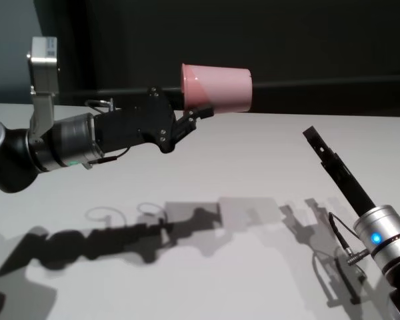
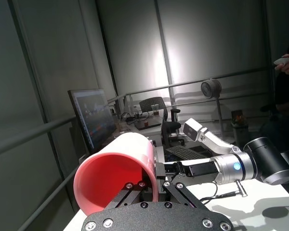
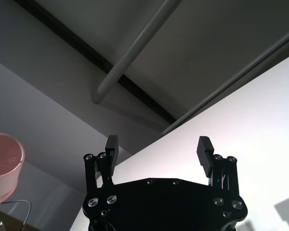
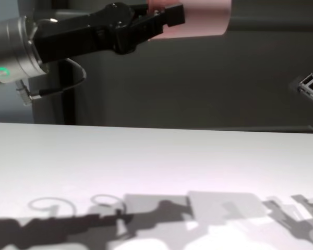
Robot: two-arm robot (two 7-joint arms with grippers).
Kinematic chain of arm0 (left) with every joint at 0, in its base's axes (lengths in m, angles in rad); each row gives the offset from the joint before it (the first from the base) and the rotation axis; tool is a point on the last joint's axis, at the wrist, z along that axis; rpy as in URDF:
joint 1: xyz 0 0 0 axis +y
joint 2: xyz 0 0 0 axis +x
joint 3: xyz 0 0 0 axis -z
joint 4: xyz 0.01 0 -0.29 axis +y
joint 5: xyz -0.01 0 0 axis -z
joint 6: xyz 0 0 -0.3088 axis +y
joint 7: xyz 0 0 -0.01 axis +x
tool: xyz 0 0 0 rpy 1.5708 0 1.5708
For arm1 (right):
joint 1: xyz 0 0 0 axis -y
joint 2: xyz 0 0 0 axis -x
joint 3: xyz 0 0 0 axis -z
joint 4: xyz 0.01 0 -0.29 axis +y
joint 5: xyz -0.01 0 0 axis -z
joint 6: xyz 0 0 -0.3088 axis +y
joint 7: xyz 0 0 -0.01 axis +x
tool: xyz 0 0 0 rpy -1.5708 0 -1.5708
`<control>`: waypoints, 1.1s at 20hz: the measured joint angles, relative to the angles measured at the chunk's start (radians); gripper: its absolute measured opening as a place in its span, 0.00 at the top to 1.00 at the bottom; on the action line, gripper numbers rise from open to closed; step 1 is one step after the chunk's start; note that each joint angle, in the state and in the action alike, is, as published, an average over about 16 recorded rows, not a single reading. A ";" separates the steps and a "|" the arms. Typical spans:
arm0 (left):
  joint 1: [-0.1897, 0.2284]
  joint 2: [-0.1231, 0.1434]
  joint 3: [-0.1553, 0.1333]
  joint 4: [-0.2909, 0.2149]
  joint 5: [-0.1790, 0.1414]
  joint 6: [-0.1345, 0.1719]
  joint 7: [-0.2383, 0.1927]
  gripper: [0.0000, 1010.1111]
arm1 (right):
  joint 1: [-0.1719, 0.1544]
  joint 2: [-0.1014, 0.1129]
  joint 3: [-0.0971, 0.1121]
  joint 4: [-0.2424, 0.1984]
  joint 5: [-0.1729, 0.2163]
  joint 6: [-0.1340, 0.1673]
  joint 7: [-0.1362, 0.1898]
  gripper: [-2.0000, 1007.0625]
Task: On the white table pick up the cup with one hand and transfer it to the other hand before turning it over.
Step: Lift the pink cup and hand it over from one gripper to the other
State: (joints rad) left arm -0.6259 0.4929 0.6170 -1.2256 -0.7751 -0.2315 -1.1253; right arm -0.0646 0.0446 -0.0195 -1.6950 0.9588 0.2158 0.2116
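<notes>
Held well clear of the white table, at about 12 o'clock in the head view: the cup, lying on its side with the open mouth toward the left arm and the closed base toward 3 o'clock. Clamped on its rim by the left gripper, one finger inside the mouth and one outside against the wall. Smooth salmon-pink plastic, tapered, no handle — matte on the outside.

Shown only by the left wrist view: the glossy pink hollow of the cup, the black fingers pinching its lip, and beyond it the right arm reaching in from 3 o'clock. Also a monitor and an office chair farther back.

From the chest view, the left gripper and cup at 12 o'clock and the right gripper's fingers at the right edge, over a broad flat tabletop crossed by grey shadows.

Right gripper at about 4 o'clock in the head view, raised, well apart from the cup. In its own wrist view, the two black padded fingers standing wide apart with nothing between them — and the cup's round base at 9 o'clock.
</notes>
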 joint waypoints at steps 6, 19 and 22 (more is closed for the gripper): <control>0.000 0.000 0.000 0.000 0.000 0.000 0.000 0.95 | 0.001 -0.008 -0.005 0.004 0.062 0.004 0.024 0.00; 0.000 0.000 0.000 0.000 0.000 0.000 0.000 0.95 | -0.005 -0.005 -0.035 -0.005 0.168 0.009 0.121 0.00; 0.000 0.000 0.000 0.000 0.000 0.000 0.000 0.95 | -0.008 -0.006 -0.042 -0.009 0.196 0.011 0.145 0.00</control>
State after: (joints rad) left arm -0.6259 0.4929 0.6170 -1.2256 -0.7751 -0.2315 -1.1253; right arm -0.0725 0.0391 -0.0614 -1.7039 1.1547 0.2268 0.3568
